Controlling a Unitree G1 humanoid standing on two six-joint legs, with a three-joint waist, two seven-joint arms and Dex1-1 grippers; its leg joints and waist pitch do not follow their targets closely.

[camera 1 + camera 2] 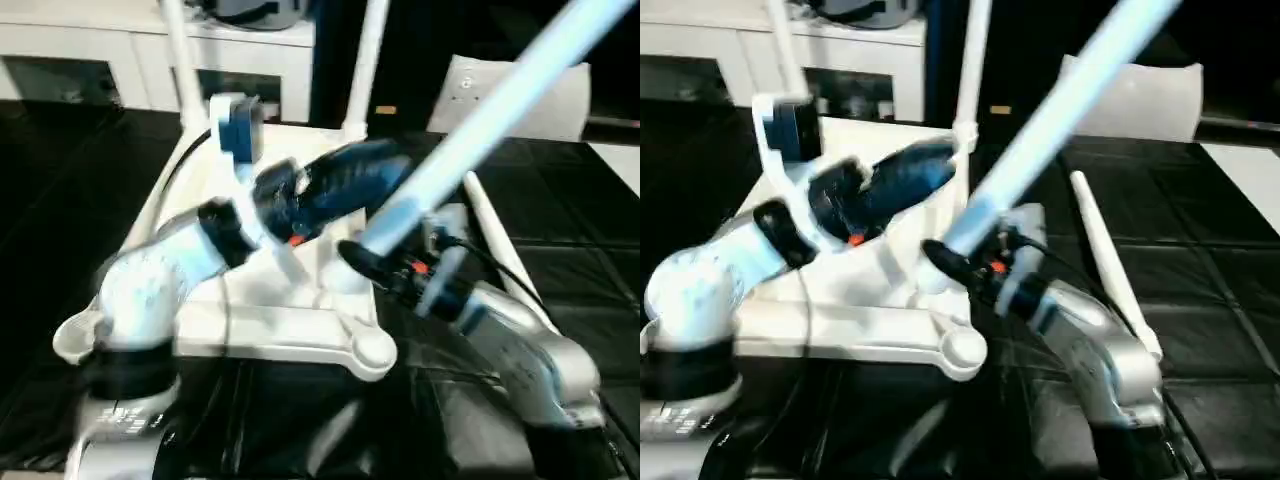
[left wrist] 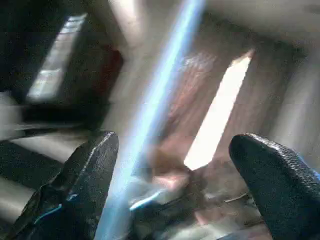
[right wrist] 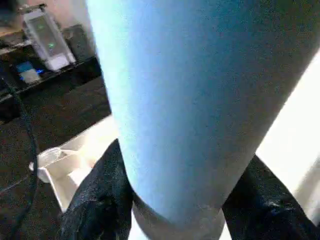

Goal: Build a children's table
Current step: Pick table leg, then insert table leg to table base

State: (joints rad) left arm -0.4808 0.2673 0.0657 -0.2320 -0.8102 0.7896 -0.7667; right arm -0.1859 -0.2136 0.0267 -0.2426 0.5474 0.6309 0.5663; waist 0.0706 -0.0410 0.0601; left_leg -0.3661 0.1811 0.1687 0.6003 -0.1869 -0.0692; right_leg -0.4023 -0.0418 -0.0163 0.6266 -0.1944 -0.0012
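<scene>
Head views: the tabletop (image 1: 270,320) lies underside up on the dark table (image 1: 580,240), a spare leg (image 1: 1110,270) along its right edge. Right wrist view: right gripper (image 3: 175,200) clamps a leg (image 3: 190,100). Left wrist view: background is blurred, left gripper's fingers (image 2: 85,185) spread, empty.

The white plastic ribbed tabletop (image 1: 300,325) lies upside down under the right pincer (image 1: 365,262), which clamps a long white tapered leg (image 1: 490,120) slanting upward; another leg (image 1: 1110,265) lies beside.
</scene>
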